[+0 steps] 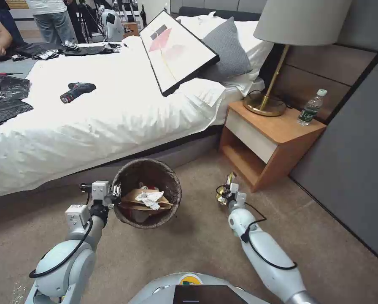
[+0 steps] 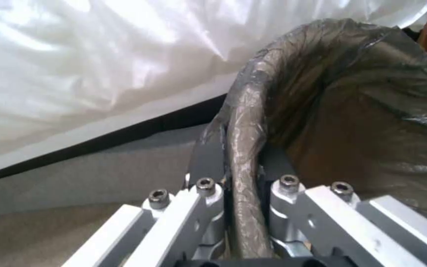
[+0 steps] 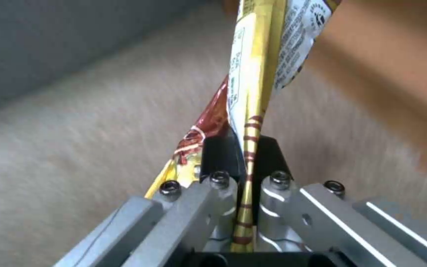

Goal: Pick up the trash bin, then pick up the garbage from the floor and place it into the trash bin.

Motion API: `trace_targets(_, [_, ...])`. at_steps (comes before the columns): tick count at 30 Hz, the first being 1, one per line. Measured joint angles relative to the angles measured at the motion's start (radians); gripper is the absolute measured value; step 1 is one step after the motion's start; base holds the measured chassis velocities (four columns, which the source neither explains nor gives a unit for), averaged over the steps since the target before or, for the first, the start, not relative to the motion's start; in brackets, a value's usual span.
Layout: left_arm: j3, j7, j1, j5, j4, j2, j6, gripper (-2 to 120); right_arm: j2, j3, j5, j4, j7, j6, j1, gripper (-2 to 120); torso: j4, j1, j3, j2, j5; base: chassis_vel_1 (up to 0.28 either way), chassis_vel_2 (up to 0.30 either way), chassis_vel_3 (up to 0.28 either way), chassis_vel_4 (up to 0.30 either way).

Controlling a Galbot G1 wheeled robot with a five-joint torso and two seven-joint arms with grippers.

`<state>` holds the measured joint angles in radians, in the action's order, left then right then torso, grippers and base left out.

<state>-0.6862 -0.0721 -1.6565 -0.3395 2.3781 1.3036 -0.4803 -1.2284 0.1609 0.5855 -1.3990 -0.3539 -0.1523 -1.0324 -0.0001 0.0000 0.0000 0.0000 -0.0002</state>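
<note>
Bin (image 1: 149, 219) held off carpet by rim, clamped in left gripper (image 1: 116, 195); brown bag (image 1: 134, 199), white tissue (image 1: 150, 198) seen inside. Yellow wrapper (image 3: 253, 85), crumpled, pinched in right gripper (image 1: 227, 191), right of bin.

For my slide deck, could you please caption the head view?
Left gripper holds the bin by its rim; right gripper grips a wrapper near the nightstand.

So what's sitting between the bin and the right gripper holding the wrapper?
Nothing: in the head view, bare carpet separates the trash bin, gripped at its rim by the left gripper, from the right gripper shut on the yellow wrapper.
</note>
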Motion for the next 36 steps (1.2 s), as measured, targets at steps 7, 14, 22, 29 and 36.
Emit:
trace_targets(7, [0.001, -0.004, 0.0, 0.0, 0.005, 0.0, -0.018, 5, 0.137, -0.034, 0.048, -0.321, -0.018, -0.061, -0.07, 0, 0.0002, 0.0, 0.0, 0.0, 0.0005, 0.0, 0.0, 0.0, 0.0])
trace_targets(14, [-0.002, -0.005, 0.001, -0.003, 0.005, -0.004, -0.027, 5, 0.232, -0.044, 0.085, -0.547, -0.024, -0.096, -0.105, 0, 0.0, 0.0, 0.0, 0.0, 0.0, 0.0, 0.0, 0.0, 0.0])
trace_targets(22, [-0.002, -0.005, 0.004, -0.006, 0.005, -0.005, -0.04, 5, 0.332, -0.084, 0.149, -0.762, -0.026, -0.156, -0.062, 0, 0.0002, 0.0, 0.0, 0.0, 0.0004, 0.0, 0.0, 0.0, 0.0])
trace_targets(29, [-0.004, -0.005, 0.003, -0.01, 0.001, -0.007, -0.042, 5, 0.446, -0.144, 0.217, -0.918, 0.05, -0.198, 0.007, 0, 0.0001, 0.0, 0.0, 0.0, 0.0002, 0.0, 0.0, 0.0, 0.0])
trace_targets(36, [-0.001, -0.005, 0.004, -0.011, 0.0, -0.012, -0.044, 5, 0.47, -0.199, 0.29, -0.956, 0.113, -0.231, 0.079, 0, 0.0001, 0.0, 0.0, 0.0, 0.0003, 0.0, 0.0, 0.0, 0.0])
